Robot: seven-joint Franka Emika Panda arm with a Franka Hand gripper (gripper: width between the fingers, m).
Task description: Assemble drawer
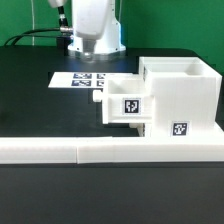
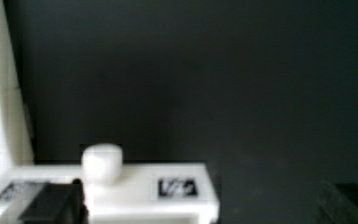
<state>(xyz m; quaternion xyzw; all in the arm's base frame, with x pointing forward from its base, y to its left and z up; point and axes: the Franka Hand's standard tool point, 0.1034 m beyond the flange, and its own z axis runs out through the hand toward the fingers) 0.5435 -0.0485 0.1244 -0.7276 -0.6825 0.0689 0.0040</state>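
Black table (image 1: 40, 100), green wall behind, white rail (image 1: 60, 150) along the near edge. Marker board (image 1: 85, 78) lies flat near the arm's base, towards the back.

Drawer case (image 1: 180, 95): white open-topped box, sitting against the rail on the exterior view's right. Drawer box (image 1: 122, 100): smaller white part, partly pushed into the case's open side, sticking out towards the exterior view's left. Its long axis appears to run left-right in that view, in line with the case opening. Tags visible on both parts.

Gripper (image 2: 176, 205): dark finger tips show only at the picture's lower corners in the wrist view, looking spread wide, with nothing between the jaws. Exterior view shows the arm body only, well back from the parts.

Wrist view, blurred: white part with a round knob (image 2: 101, 162) and a tag lies just ahead of the jaws; prob. the drawer front, can't confirm.

Judgement: drawer looks not fully seated. Next move likely a push along the drawer's long axis, into the case, towards the exterior view's right.
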